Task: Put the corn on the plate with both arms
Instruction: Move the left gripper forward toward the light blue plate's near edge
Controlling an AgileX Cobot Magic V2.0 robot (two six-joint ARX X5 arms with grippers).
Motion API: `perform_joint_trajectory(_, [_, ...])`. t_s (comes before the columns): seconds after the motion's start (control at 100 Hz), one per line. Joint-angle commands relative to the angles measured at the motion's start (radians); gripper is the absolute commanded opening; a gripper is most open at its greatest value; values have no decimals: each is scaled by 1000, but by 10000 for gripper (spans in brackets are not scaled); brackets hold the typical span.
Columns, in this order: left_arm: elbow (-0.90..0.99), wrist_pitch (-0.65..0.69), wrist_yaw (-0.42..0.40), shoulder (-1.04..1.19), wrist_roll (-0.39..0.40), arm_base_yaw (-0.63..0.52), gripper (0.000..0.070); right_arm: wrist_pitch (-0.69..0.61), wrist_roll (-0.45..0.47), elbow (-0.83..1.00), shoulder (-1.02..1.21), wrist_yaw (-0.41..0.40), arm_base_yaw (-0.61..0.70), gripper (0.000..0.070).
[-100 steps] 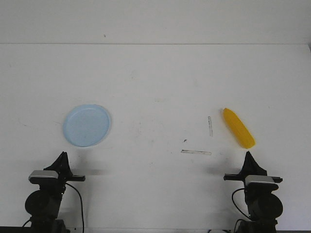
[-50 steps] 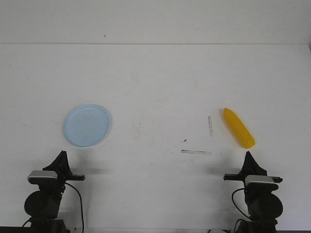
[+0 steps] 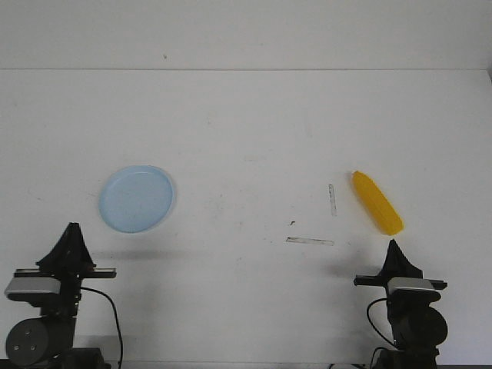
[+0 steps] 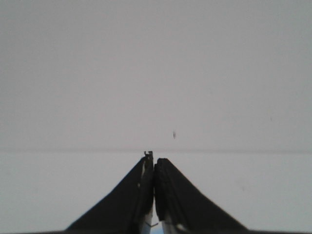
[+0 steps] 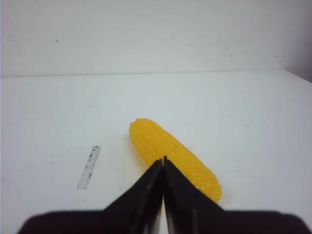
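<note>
The yellow corn (image 3: 377, 202) lies on the white table at the right, slanting from far left to near right. It also shows in the right wrist view (image 5: 173, 156), just beyond the fingertips. My right gripper (image 3: 394, 244) is shut and empty, just in front of the corn's near end; its tips (image 5: 163, 159) meet. The pale blue plate (image 3: 137, 198) lies empty at the left. My left gripper (image 3: 71, 228) is shut and empty, near the table's front edge, in front of the plate's left side. The left wrist view shows its closed tips (image 4: 153, 157) and a bit of the plate.
Two thin strips of worn tape lie between plate and corn: one (image 3: 310, 241) flat across, one (image 3: 333, 199) upright beside the corn, also in the right wrist view (image 5: 88, 166). The table's far edge meets the wall (image 3: 246, 34).
My left arm has risen and moved to the left, away from the plate. The right arm, corn and plate have not moved.
</note>
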Motion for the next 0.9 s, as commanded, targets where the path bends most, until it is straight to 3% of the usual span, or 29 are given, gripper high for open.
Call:
perform_joint_trajectory(0.0, [107, -14, -5, 62, 70, 2, 3, 13, 13, -2, 0, 0, 1, 0])
perform_joint_trajectory(0.09, [250, -101, -12, 175, 113, 4, 19, 13, 13, -2, 0, 0, 1, 0])
perform_joint_trajectory(0.14, [316, -146, -12, 239, 121, 4, 68, 13, 13, -2, 0, 0, 1, 0])
perform_joint_trajectory(0.35, [451, -202, -11, 469, 113, 4, 402, 13, 13, -2, 0, 0, 1, 0])
perform_joint_trajectory(0.47, [485, -205, -10, 579, 39, 5, 535, 13, 13, -2, 0, 0, 1, 0])
perform_joint_trajectory(0.6, [570, -242, 18, 707, -15, 25, 538, 13, 13, -2, 0, 0, 1, 0])
perform_joint_trajectory(0.89, [792, -494, 213, 1021, -18, 175, 532, 13, 13, -2, 0, 0, 1, 0])
